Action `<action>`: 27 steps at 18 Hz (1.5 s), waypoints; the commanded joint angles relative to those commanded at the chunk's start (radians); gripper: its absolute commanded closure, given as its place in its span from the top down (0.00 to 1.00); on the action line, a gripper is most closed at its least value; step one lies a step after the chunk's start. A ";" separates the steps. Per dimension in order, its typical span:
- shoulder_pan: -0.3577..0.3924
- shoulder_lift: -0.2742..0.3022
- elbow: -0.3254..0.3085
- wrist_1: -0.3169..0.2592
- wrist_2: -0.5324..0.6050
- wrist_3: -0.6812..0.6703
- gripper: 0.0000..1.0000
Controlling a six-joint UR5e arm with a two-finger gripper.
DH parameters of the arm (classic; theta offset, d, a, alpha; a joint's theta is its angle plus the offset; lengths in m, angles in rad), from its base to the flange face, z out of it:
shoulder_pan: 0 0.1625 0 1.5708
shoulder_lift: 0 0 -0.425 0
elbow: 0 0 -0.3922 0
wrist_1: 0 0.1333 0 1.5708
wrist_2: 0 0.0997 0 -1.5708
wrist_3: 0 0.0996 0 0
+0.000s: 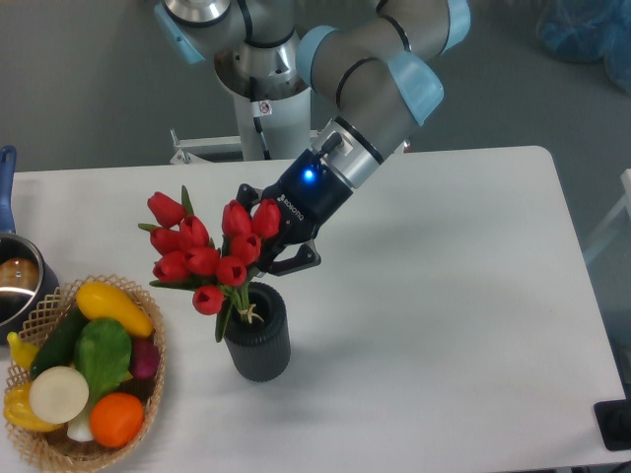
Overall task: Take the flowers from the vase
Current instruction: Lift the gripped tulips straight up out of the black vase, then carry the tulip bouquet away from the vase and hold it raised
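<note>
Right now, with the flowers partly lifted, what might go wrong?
The stems look not quite clear of the vase, so they might catch its rim and tip it. The tool grips the flowers just under the buds, so the tilted bunch might slip toward the basket.

Blooms are masking the grip.
The flowers [207, 256] are hiding the gripper [258, 264] fingertips; the pot [14, 276] is running off-frame.

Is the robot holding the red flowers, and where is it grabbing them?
Yes. The gripper holds the flowers just under the buds, at the stems.
</note>
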 joint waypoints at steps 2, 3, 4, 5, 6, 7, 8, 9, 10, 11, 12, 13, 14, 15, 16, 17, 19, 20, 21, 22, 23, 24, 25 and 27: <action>0.002 0.008 0.005 0.000 0.000 -0.012 0.29; 0.002 0.014 0.006 0.000 0.000 -0.032 0.29; 0.002 0.020 0.006 0.000 0.000 -0.043 0.30; 0.002 0.026 0.008 0.000 0.000 -0.054 0.30; 0.002 0.035 0.014 0.000 0.000 -0.070 0.30; 0.002 0.046 0.020 0.000 -0.002 -0.096 0.30; 0.002 0.052 0.028 0.000 -0.002 -0.115 0.30; 0.003 0.058 0.035 0.000 -0.002 -0.126 0.30; 0.006 0.063 0.038 0.000 -0.008 -0.132 0.30; 0.006 0.066 0.040 0.000 -0.023 -0.138 0.30; 0.011 0.071 0.040 0.000 -0.035 -0.140 0.30; 0.014 0.074 0.044 -0.002 -0.040 -0.143 0.30; 0.018 0.078 0.052 -0.002 -0.040 -0.162 0.30; 0.020 0.080 0.063 -0.002 -0.040 -0.185 0.30; 0.021 0.084 0.072 -0.002 -0.040 -0.202 0.30; 0.023 0.086 0.075 -0.002 -0.040 -0.207 0.30; 0.031 0.098 0.075 -0.002 -0.040 -0.209 0.30; 0.037 0.100 0.075 -0.002 -0.040 -0.210 0.30; 0.038 0.104 0.075 -0.002 -0.040 -0.209 0.30; 0.041 0.107 0.077 -0.003 -0.040 -0.210 0.30; 0.043 0.109 0.077 -0.003 -0.040 -0.210 0.30; 0.043 0.110 0.077 -0.002 -0.040 -0.216 0.30; 0.046 0.114 0.080 -0.003 -0.038 -0.228 0.30; 0.060 0.115 0.084 -0.002 -0.038 -0.239 0.29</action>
